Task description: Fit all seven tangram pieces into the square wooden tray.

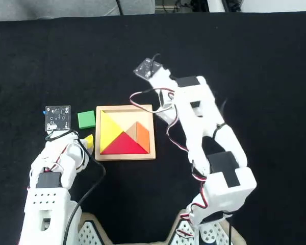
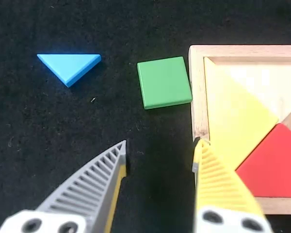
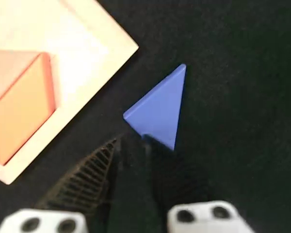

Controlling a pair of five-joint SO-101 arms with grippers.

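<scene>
Currently: left gripper (image 2: 160, 148) jaws apart, near wooden tray (image 2: 198, 97) corner | right gripper (image 3: 136, 141) jaws slightly apart, tip near dark-blue triangle (image 3: 160, 109) | green square (image 2: 164, 81) just beside tray rim

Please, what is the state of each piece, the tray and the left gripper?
wooden tray: partly filled
yellow triangle: inside tray
red triangle: inside tray
orange piece: inside tray
green square: outside, beside tray
light blue triangle: outside tray
dark blue triangle: outside tray
left gripper: open
</scene>
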